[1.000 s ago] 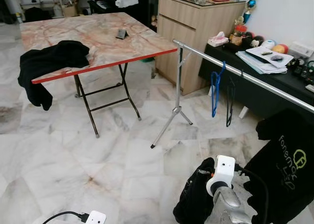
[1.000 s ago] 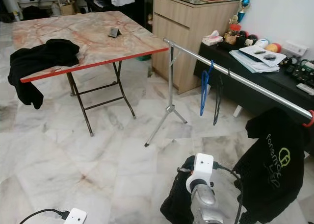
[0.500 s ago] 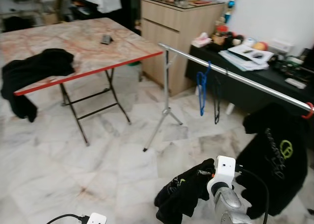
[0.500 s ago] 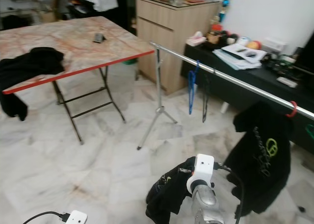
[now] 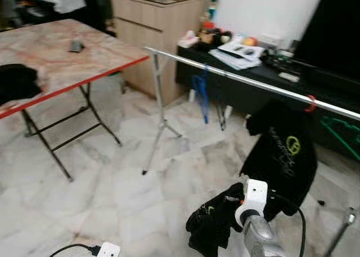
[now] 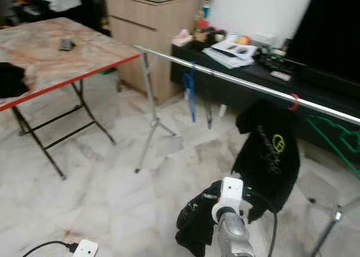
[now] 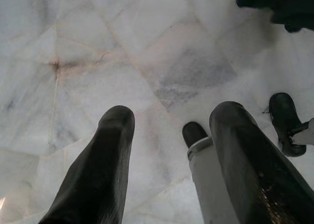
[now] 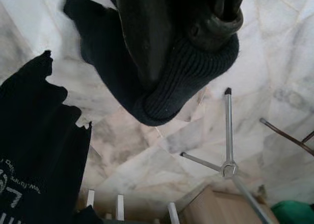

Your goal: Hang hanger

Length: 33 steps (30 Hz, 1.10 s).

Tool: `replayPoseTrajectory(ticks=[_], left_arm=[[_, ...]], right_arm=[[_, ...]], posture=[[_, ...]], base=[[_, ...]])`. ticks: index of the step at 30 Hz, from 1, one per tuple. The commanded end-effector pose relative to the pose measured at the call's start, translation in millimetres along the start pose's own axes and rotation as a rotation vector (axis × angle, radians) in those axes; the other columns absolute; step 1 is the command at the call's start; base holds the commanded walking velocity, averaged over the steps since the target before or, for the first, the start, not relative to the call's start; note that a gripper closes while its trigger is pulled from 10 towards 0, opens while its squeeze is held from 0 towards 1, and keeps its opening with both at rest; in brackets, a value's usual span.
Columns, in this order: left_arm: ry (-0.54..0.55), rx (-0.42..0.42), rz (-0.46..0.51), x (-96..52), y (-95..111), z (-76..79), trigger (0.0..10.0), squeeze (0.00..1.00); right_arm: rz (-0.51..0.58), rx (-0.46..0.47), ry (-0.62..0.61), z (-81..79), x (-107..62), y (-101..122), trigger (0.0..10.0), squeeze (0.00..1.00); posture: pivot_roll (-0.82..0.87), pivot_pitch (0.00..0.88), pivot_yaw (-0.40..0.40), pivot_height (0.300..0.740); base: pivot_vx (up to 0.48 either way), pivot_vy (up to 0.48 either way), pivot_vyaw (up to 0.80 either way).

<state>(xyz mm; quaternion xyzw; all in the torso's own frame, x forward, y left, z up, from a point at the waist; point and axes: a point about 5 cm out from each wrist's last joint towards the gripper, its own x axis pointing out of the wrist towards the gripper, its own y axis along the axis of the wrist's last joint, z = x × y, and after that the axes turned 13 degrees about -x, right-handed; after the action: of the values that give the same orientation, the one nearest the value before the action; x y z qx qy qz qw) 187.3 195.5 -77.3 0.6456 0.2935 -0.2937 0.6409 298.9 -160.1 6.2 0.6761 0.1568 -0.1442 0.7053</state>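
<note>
**Dark garment held low, the rail not yet reached**

While the right gripper (image 8: 196,18) is pinched on a dark knitted garment (image 5: 216,223), the hanger the task speaks of cannot be made out inside the cloth, so whether the fingers bear on a hanger or only on fabric is uncertain. If it is only fabric, the load could slide out as the arm lifts. The garment droops low beside the arm, close above the marble floor (image 5: 112,195), and a trailing fold might catch a leg of the rack (image 8: 226,136) on the way up.

The left gripper (image 7: 167,150) points at the floor with its fingers spread and nothing between them.

Ahead stands the silver clothes rail (image 5: 236,80), well above the held garment. A black printed shirt (image 5: 281,156) already hangs from it on a red hook (image 5: 310,103), and a blue hanger (image 5: 201,94) hangs further along. The free stretch between these two looks the likely target. Coming in too near the shirt could snag its sleeve or knock its hook off. The head views are blurred, so judging the rail's height is risky.
</note>
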Motion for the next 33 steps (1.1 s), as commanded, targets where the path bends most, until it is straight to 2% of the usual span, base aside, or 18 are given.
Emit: replayPoseTrajectory(ticks=[1, 6, 9, 21, 25, 28, 33], left_arm=[[0.005, -0.006, -0.022, -1.6, -5.9, -2.1, 10.0, 0.0], [0.009, -0.036, -0.022, -1.8, -6.8, -1.8, 10.0, 0.0], [0.008, -0.026, -0.023, -1.6, -6.5, -1.9, 10.0, 0.0], [0.008, -0.03, -0.021, -1.6, -6.4, -1.6, 10.0, 0.0], [0.01, -0.036, -0.023, -1.7, -6.8, -1.8, 10.0, 0.0], [0.009, -0.031, -0.023, -1.7, -6.8, -1.9, 10.0, 0.0], [0.008, -0.025, -0.022, -1.6, -6.3, -2.0, 10.0, 0.0]], right_arm=[[0.032, 0.0, -0.009, 0.1, 1.4, 6.5, 10.0, 0.0], [0.032, 0.001, -0.01, 0.3, 1.5, 6.4, 10.0, 0.0], [0.032, 0.002, -0.011, 0.4, 1.7, 6.5, 10.0, 0.0], [0.031, 0.001, -0.012, 0.3, 1.9, 6.7, 10.0, 0.0], [0.03, 0.002, -0.012, 0.0, 2.0, 6.8, 10.0, 0.0], [0.031, 0.004, -0.015, -0.1, 2.1, 6.8, 10.0, 0.0], [0.03, 0.002, -0.018, 0.8, 2.4, 6.8, 10.0, 0.0]], posture=[[-0.05, 0.056, -0.016, 0.74], [-0.04, 0.057, -0.016, 0.74], [-0.04, 0.059, -0.017, 0.74], [-0.04, 0.06, -0.018, 0.74], [-0.04, 0.06, -0.017, 0.74], [-0.04, 0.06, -0.016, 0.74], [-0.04, 0.061, -0.016, 0.74]], base=[[0.0, 0.0, 0.0], [0.0, 0.117, -0.8], [0.0, 0.339, 0.0], [0.0, 0.0, -0.07], [0.0, 0.193, -0.8], [0.0, 0.352, 0.0], [0.0, 0.0, -0.16]])
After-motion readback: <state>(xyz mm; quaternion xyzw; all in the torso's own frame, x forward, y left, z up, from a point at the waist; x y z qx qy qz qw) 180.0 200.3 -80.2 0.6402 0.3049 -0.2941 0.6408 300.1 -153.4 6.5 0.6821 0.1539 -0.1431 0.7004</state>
